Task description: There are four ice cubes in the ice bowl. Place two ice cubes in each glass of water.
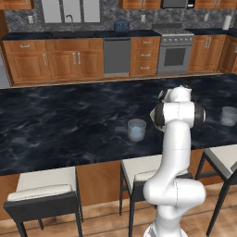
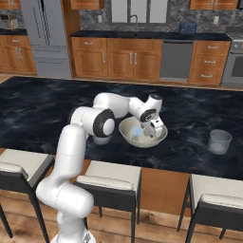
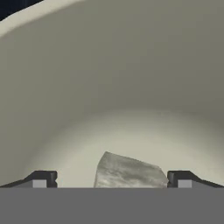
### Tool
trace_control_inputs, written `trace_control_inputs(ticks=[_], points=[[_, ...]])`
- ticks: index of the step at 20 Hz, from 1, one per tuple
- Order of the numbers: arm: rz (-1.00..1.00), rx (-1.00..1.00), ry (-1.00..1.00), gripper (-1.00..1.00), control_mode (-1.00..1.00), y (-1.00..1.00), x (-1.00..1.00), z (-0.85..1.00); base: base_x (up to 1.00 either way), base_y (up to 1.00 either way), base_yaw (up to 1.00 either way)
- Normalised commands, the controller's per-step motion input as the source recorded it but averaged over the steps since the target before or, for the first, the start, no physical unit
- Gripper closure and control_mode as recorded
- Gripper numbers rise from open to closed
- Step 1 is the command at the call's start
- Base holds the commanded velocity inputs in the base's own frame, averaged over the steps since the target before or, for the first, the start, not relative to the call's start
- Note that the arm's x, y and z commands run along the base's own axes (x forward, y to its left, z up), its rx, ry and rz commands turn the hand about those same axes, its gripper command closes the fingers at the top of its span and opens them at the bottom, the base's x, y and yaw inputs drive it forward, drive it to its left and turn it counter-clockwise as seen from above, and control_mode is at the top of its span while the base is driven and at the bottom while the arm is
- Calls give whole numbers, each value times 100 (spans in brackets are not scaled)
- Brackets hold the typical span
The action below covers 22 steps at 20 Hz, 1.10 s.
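The cream ice bowl (image 2: 135,141) sits on the dark counter in front of the arm. My gripper (image 2: 151,131) reaches down inside it, jaws open. In the hand view the bowl's inner wall (image 3: 109,87) curves around, and one pale ice cube (image 3: 129,171) lies on the bottom between my two fingertips (image 3: 43,179), not gripped. A bluish ice cube (image 2: 137,133) shows in the bowl beside the hand. One glass of water (image 1: 136,129) stands left of the arm, partly hidden under the elbow in the right base view. The other glass (image 2: 219,141) stands to the right of the bowl.
The black marble counter (image 2: 42,109) runs wide to both sides. Stools (image 2: 111,182) line its near edge below the arm. Wooden cabinets, a dishwasher and a stove (image 1: 175,53) stand along the far wall.
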Motion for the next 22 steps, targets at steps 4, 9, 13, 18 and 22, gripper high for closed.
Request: trace_control_inputs(ticks=[4, 9, 13, 18, 22], points=[[0, 0, -2, -100, -100, -2, 11, -9, 0, 0, 0], [0, 0, -3, -100, -100, -6, 4, -4, 0, 0, 0], [0, 0, -2, -100, -100, -6, 0, -1, 0, 0, 0], [0, 0, -2, -100, -100, -2, 0, -1, 0, 0, 0], [0, 0, 0, -100, -100, 0, 3, -4, 0, 0, 0]])
